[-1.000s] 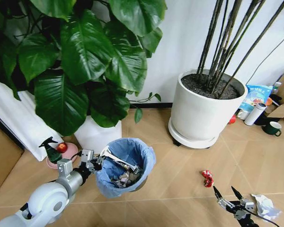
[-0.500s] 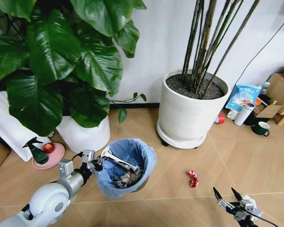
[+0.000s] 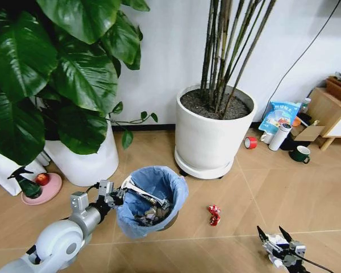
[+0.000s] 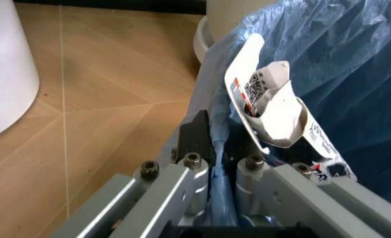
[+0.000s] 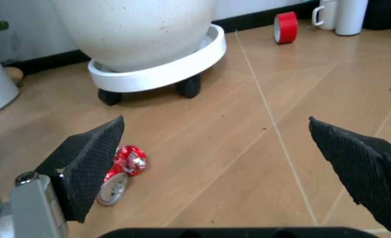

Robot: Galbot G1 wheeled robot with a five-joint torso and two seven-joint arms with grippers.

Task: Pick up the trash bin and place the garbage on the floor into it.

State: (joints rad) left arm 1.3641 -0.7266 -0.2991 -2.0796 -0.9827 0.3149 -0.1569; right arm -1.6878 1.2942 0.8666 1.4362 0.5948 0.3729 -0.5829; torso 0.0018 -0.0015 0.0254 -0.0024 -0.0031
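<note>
1. The left arm reaches forward from the lower left, wrist level, its left pincer (image 3: 124,190) clamped on the rim of the trash bin (image 3: 153,200), one finger inside and one outside.
2. The right pincer (image 3: 274,234) hangs low, its two black fingers (image 5: 89,161) spread wide, holding nothing.

The left gripper (image 3: 120,194) has its jaws clamped on the near rim of the trash bin (image 3: 152,200), whose light blue bag folds over the edge; crumpled litter lies inside, just past the jaws. Low at the right, the right gripper (image 3: 274,234) hangs above the floor (image 3: 284,193) with its jaws spread apart. A red crushed can (image 3: 214,214) lies on the floor between the two sets of jaws, nearer the bin, touching neither.
</note>
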